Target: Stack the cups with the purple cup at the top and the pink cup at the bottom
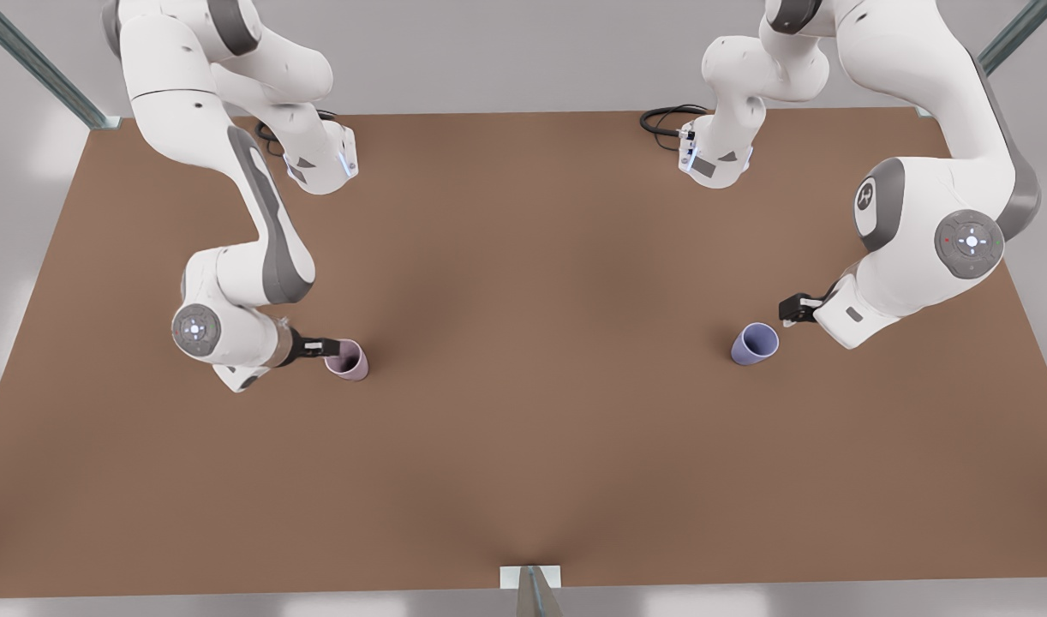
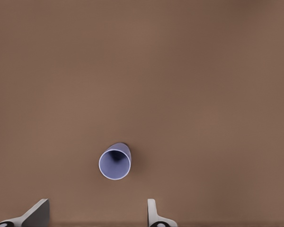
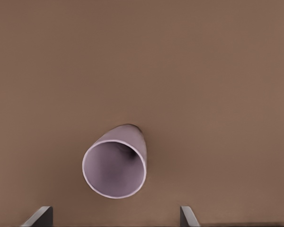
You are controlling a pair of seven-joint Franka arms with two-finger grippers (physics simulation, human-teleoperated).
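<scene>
The pink cup (image 1: 347, 359) stands upright on the brown table (image 1: 523, 480), mouth up, long axis vertical. It is pale mauve, tapered, handleless. The purple cup (image 1: 754, 344), bluish lavender and of the same shape, also stands upright, well apart from the pink cup toward the front view's right, with bare tabletop between them. The right gripper (image 1: 328, 346) hangs just above the pink cup's rim, fingers (image 3: 38, 216) spread wide, holding nothing. The left gripper (image 1: 789, 310) hovers near the purple cup, likewise wide open and empty.
</scene>
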